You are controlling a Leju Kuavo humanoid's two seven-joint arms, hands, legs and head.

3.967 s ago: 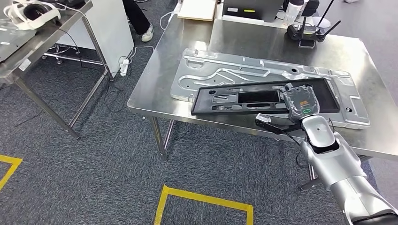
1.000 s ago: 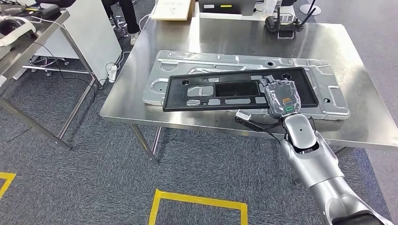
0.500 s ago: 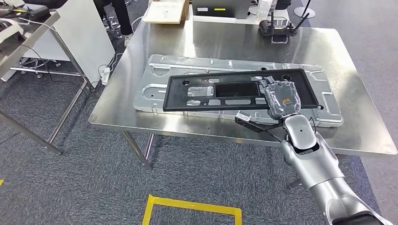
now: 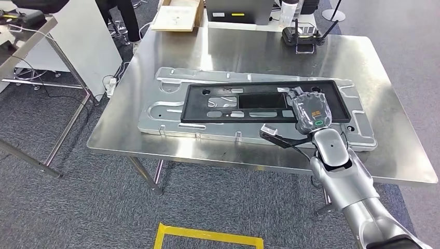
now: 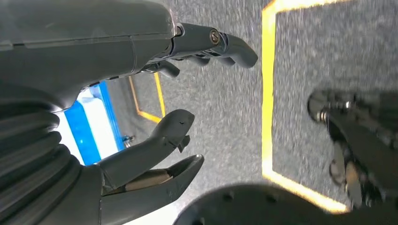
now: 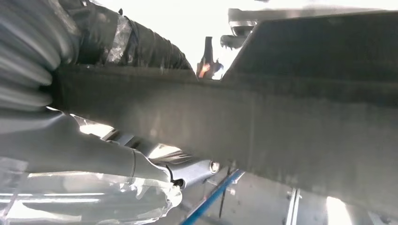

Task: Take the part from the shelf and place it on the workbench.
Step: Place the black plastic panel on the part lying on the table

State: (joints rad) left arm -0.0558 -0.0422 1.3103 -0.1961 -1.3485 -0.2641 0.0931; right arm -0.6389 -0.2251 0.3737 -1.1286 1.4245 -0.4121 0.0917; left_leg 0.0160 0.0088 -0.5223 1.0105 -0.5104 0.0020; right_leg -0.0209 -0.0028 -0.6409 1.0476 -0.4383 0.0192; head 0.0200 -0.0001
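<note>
The part is a long black plastic panel (image 4: 259, 101) with cut-outs, held up above a stamped silver metal sheet (image 4: 171, 106) on the steel workbench (image 4: 171, 57). My right hand (image 4: 311, 110) grips the panel's near edge toward its right end, back of the hand on top. The right wrist view has the panel's dark underside (image 6: 281, 126) crossing the frame, with my right hand (image 6: 94, 140) clasped around it. My left hand (image 5: 155, 117) hangs over grey carpet with its fingers apart, holding nothing.
A cardboard box (image 4: 179, 14), a monitor base (image 4: 238, 10) and a black controller with antennas (image 4: 302, 35) stand along the workbench's far edge. Another steel table (image 4: 31, 31) is at the left. Yellow floor tape (image 4: 207, 238) marks the carpet below.
The whole view has shifted: the workbench sits lower and closer in the picture, so I have moved toward it. My right hand keeps its grip on the panel above the silver sheet.
</note>
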